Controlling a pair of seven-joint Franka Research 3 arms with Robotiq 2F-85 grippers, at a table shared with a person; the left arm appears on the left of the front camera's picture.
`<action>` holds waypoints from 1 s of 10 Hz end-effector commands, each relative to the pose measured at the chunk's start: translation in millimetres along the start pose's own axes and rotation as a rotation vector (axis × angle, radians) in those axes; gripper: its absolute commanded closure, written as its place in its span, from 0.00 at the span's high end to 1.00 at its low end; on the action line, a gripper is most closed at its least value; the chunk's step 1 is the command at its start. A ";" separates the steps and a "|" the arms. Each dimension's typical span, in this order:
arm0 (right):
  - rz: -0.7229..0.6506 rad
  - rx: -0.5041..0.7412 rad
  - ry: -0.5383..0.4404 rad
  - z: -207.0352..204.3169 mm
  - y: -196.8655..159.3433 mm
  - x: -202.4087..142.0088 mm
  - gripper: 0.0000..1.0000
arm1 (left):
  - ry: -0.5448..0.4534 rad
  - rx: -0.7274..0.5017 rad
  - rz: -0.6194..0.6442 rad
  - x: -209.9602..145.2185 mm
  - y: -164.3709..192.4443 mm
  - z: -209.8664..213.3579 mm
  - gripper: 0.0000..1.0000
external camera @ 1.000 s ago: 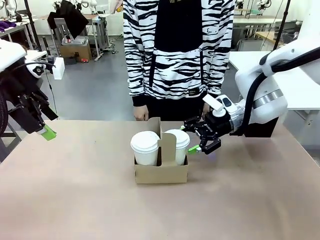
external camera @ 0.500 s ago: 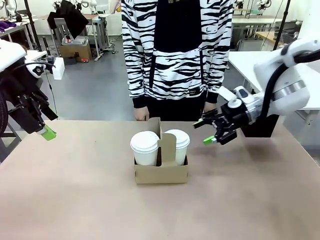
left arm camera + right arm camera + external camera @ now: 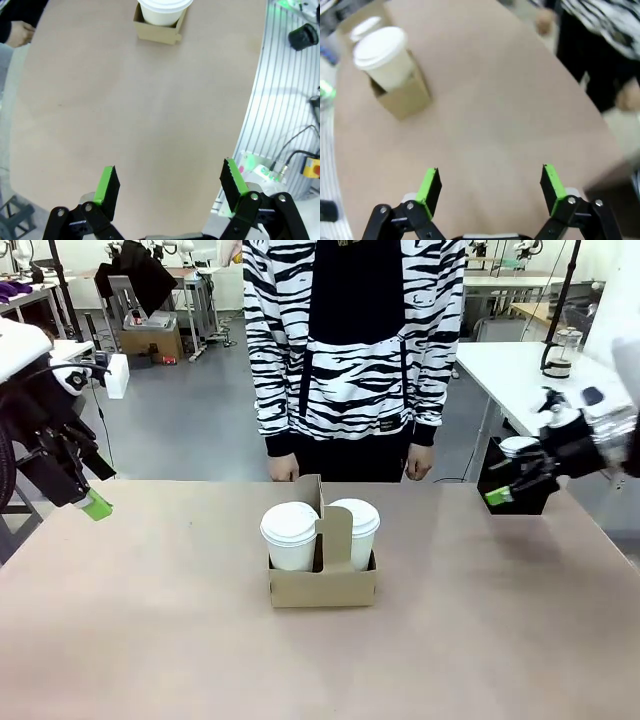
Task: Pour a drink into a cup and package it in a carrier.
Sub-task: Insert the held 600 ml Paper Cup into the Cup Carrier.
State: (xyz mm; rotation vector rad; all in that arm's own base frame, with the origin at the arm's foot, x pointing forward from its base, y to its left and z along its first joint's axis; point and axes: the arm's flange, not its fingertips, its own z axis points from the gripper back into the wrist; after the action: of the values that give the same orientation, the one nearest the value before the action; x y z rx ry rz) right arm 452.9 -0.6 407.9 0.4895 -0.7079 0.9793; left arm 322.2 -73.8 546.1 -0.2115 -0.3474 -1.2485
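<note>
We see two lidded cups seated in the carrier at mid-bench, its pockets keeping them upright. Left gripper and right gripper hang apart, jaws wide, holding nothing.

Table: broad bare surface on every side of the carrier, which stands at centre and shares it with a black box at the far right corner. Two lidded cups fill both pockets; handle tab upright between them. Left pincer: at the left table edge, jaws spread, well apart from the carrier. Right pincer: at the far right edge, jaws spread, nothing between them. Person's hands hang at the far edge, behind the carrier.
</note>
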 end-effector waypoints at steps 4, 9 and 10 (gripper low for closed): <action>-0.295 -0.237 0.171 68.2 47.9 -10.7 1.00 | -0.009 -0.010 0.012 0.3 -1.1 1.2 1.00; -0.260 -0.213 0.148 63.3 35.8 -15.3 1.00 | -0.009 -0.010 0.012 0.3 -1.1 1.2 1.00; -0.260 -0.213 0.148 63.3 35.8 -15.3 1.00 | -0.009 -0.010 0.012 0.3 -1.1 1.2 1.00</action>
State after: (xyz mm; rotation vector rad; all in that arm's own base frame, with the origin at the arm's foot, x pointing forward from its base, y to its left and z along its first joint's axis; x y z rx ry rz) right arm 394.4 -33.2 442.3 0.3120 -0.5859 0.6736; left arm 322.3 -73.8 546.0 -0.2113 -0.3468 -1.2482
